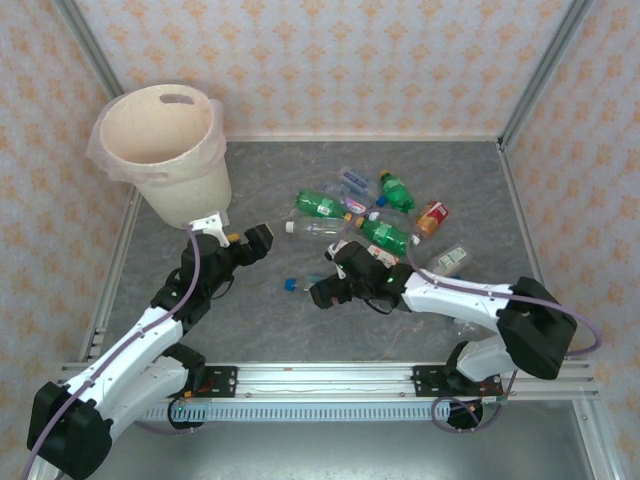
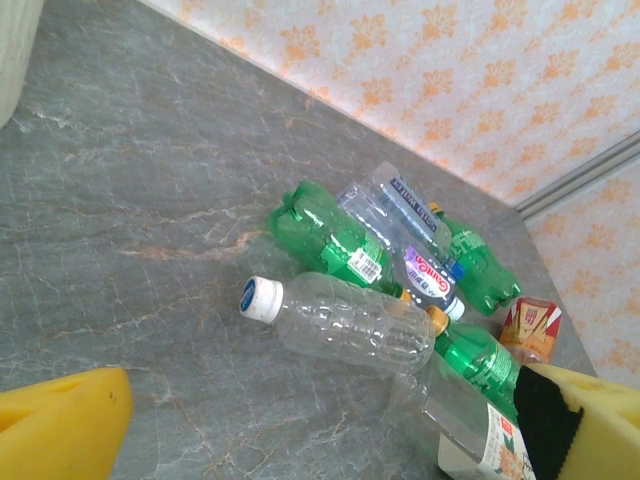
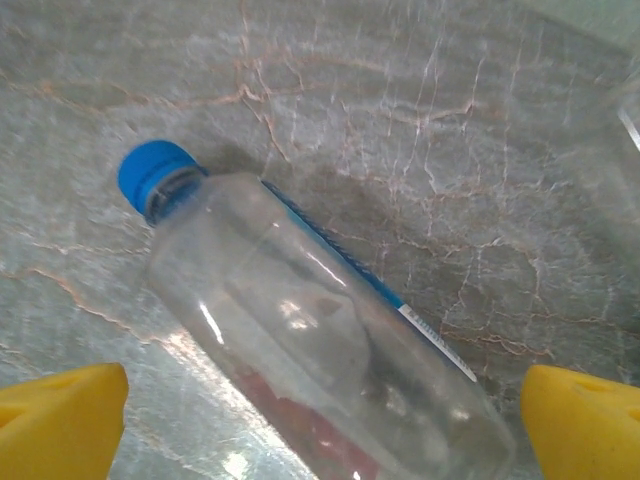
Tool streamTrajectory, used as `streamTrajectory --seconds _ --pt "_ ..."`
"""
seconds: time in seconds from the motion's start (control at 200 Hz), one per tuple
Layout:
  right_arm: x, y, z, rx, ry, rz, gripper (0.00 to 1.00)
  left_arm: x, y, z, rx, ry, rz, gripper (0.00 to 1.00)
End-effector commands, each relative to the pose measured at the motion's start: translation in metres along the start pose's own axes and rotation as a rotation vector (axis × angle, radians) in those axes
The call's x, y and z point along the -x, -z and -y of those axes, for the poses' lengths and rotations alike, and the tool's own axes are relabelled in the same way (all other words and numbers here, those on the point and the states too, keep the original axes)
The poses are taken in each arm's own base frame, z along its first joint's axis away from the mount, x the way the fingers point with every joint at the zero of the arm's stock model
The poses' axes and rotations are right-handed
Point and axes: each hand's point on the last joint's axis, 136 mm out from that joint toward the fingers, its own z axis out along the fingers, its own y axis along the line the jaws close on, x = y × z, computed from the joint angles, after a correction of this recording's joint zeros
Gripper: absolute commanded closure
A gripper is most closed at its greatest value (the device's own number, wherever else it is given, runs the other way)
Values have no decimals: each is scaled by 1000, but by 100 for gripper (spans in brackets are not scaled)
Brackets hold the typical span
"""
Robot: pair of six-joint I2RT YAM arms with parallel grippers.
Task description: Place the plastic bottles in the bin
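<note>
The cream bin (image 1: 165, 150) stands at the back left. Several plastic bottles lie in a cluster at mid-table: green ones (image 1: 320, 205) (image 1: 396, 190) and a clear one with a white cap (image 1: 313, 228). My left gripper (image 1: 262, 240) is open, right of the bin and left of the cluster. In its wrist view the white-capped clear bottle (image 2: 345, 322) lies ahead of the gripper (image 2: 320, 435), apart from the yellow fingers (image 2: 60, 425). My right gripper (image 1: 320, 292) is open and low over a clear bottle with a blue cap (image 3: 300, 340), which lies between its fingers (image 3: 585, 425). That cap (image 1: 291, 284) sticks out to the left.
A red-orange bottle (image 1: 431, 217) and a clear labelled bottle (image 1: 452, 260) lie right of the cluster. A metal frame (image 1: 520, 90) and patterned walls enclose the grey marble-look table (image 1: 260, 320). A rail (image 1: 330, 378) runs along the near edge.
</note>
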Motion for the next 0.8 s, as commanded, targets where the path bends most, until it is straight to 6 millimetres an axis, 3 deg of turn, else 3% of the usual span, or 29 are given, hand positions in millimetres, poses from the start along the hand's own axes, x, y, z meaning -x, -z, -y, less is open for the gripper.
streamTrajectory --seconds 0.0,0.235,0.531,0.611,0.791 --pt "2 -12 -2 13 30 -11 1 0 6 -7 30 15 16 1" --pt "-18 -31 -6 41 51 -81 7 0 8 -6 25 31 22 1" --pt "-28 -42 -6 20 96 -102 36 -5 6 -7 28 67 0 1" --pt "-24 -40 -6 16 94 -86 43 -6 5 -6 21 89 -12 1" --pt "-3 -21 -9 26 87 31 45 -11 3 8 -54 168 -49 1"
